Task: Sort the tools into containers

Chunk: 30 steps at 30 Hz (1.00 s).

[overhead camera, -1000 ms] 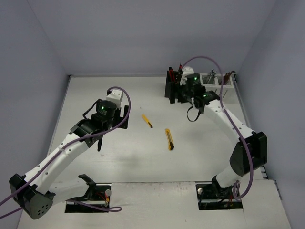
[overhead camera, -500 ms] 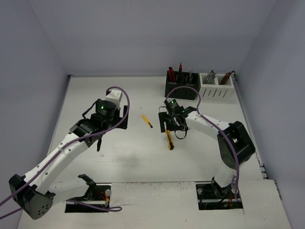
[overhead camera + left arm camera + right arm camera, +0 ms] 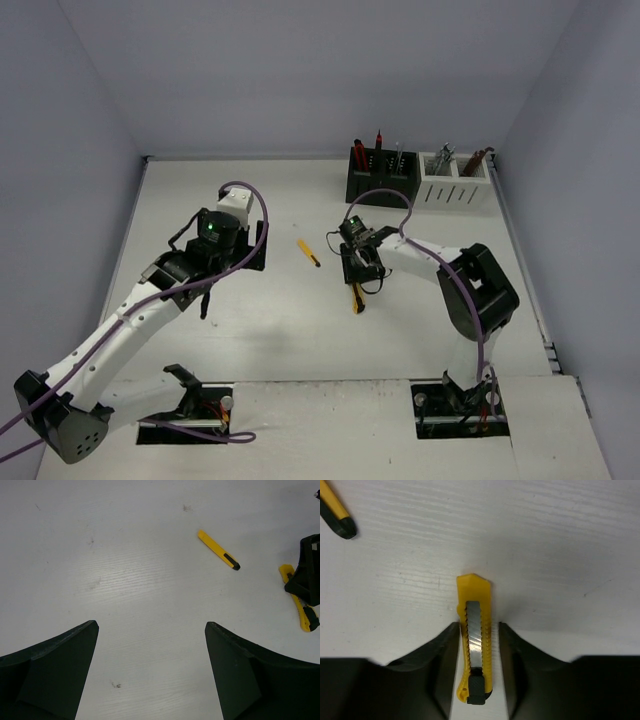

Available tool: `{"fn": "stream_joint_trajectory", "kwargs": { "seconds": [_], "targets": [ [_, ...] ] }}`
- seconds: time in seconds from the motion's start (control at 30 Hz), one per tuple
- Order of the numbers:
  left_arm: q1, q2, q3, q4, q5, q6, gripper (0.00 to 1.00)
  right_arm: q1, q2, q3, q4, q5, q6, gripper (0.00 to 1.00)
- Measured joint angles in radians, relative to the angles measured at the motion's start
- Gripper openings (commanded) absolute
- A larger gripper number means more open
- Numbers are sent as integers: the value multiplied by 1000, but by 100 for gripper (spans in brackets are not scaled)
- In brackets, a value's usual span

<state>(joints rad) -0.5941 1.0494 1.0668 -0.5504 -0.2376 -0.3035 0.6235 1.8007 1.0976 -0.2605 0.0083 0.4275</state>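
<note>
1. Jaws, right gripper (image 3: 478, 625): spread only a little wider than the larger yellow utility knife (image 3: 476, 645), one finger along each long side. A thin gap shows, so by my judgement they are not yet pinching.
2. Change: a second ago this gripper was up at the containers; it has since swung to mid-table and come down astride the knife. One delivery looks finished and the next pick is under way.
3. Jaws, left gripper (image 3: 150, 625): wide apart, holding nothing, hovering over bare tabletop, almost where it was a second ago.
4. Smaller yellow utility knife (image 3: 309, 253): lying loose between the two grippers, untouched and unmoved.
5. Black container (image 3: 378, 185) and white container (image 3: 455, 190): side by side along the back edge, right of centre, tools standing upright in both. Only the two knives are left out, so sorting is nearly done.
6. Table (image 3: 280, 340): white, faintly grained, a few small scuffs.
7. Walls (image 3: 300, 70): plain pale lilac, closing in three sides.
</note>
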Motion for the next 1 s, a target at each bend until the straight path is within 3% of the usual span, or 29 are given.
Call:
{"fn": "stream_joint_trajectory", "kwargs": {
  "seconds": [0.1,0.17,0.43,0.6,0.73,1.0],
  "targets": [
    [0,2,0,0,0,0,85,0,16,18,-13,14,-7,15],
    [0,6,0,0,0,0,85,0,32,40,-19,21,-11,1],
    [0,16,0,-1,-9,1,85,0,58,142,-67,58,-59,0],
    [0,17,0,-1,-27,4,85,-7,54,385,-89,139,-165,0],
    [1,20,0,-1,-31,5,85,-44,34,538,11,195,-263,0],
    [1,23,0,-1,-41,4,85,-211,25,539,428,200,-424,0]
  ]
}}
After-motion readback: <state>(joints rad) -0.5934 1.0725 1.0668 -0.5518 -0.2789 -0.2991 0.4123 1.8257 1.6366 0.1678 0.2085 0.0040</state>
